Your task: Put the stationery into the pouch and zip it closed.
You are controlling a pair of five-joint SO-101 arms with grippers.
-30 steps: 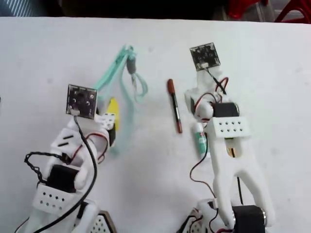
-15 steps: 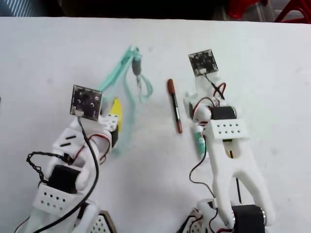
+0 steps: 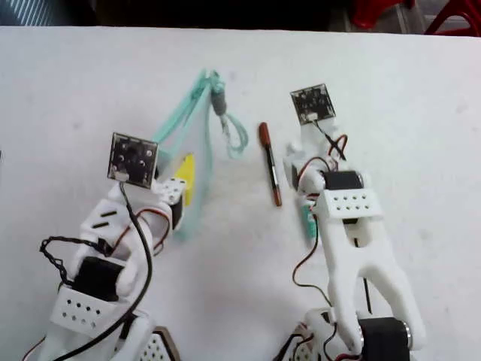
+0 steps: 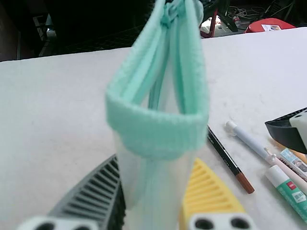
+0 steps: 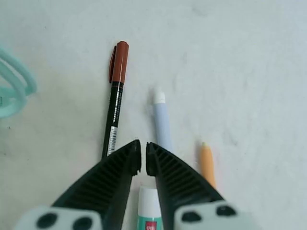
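Two slim pens just beside right hand

Pouch — one, mint-green with clear sides, carrying one wrist loop.
Stationery — at least six pieces, loose on the table:
- brown-capped pen, one, leftmost of them;
- pale blue pen, one;
- orange pen, one;
- pink pen, one;
- small blue-and-white labelled item, one;
- green-labelled tube, one.

Table, one, white.
Arms, two, side by side at the near edge. Grippers — two: left gripper, right gripper.
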